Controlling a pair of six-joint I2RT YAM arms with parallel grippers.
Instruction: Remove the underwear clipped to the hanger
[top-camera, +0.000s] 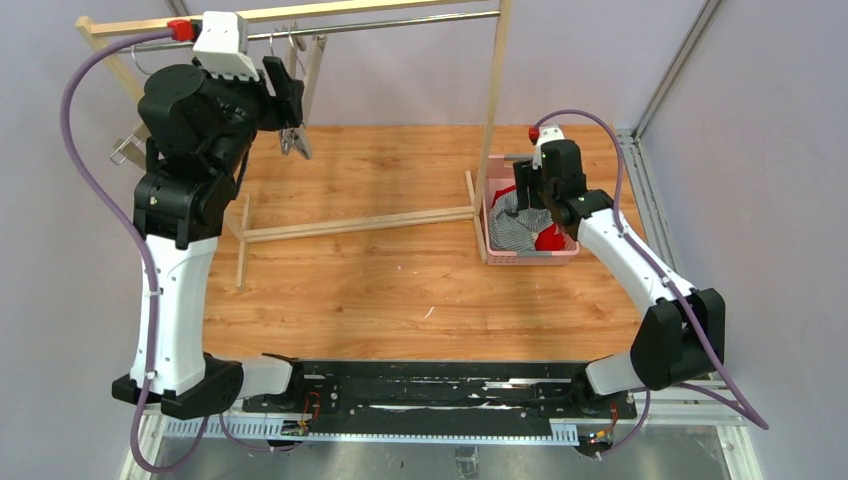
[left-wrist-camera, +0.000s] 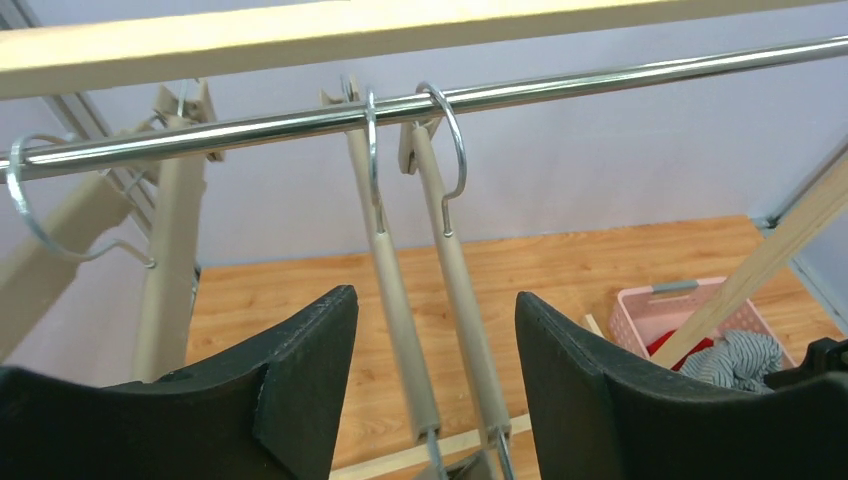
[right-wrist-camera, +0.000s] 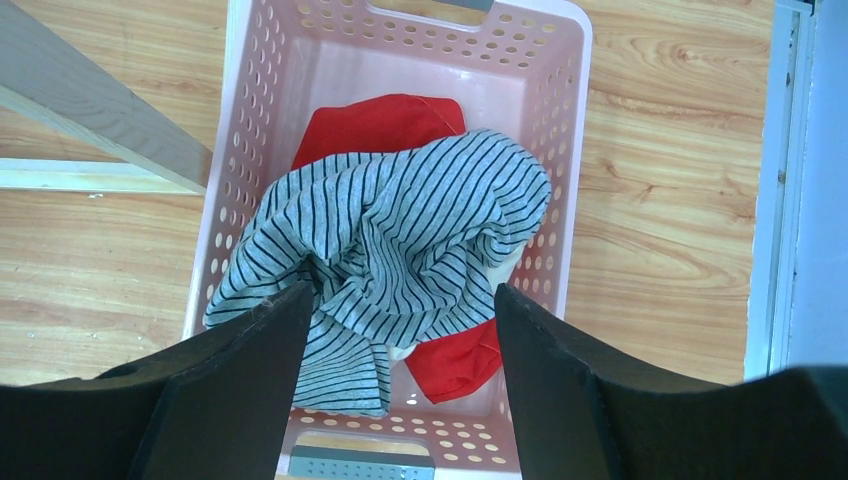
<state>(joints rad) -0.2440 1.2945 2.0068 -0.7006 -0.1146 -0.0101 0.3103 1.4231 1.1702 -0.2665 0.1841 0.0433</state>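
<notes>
No underwear hangs on the hangers (left-wrist-camera: 395, 290) on the metal rod (left-wrist-camera: 600, 80); their beige arms are bare. My left gripper (left-wrist-camera: 435, 320) is open just in front of two hanger arms, touching neither. In the top view the left gripper (top-camera: 292, 118) is up by the rod, beside a hanger clip (top-camera: 297, 146). The grey striped underwear (right-wrist-camera: 400, 230) lies crumpled in the pink basket (right-wrist-camera: 565, 150) over the red underwear (right-wrist-camera: 375, 125), with a sliver of cream underwear (right-wrist-camera: 505, 265) under it. My right gripper (right-wrist-camera: 400, 330) hovers open above the pile, holding nothing.
The wooden rack's post (top-camera: 495, 100) stands right beside the basket (top-camera: 530, 257), and its floor rails (top-camera: 360, 225) cross the table. A third hanger (left-wrist-camera: 170, 250) hangs further left on the rod. A metal frame (top-camera: 640, 180) edges the table on the right.
</notes>
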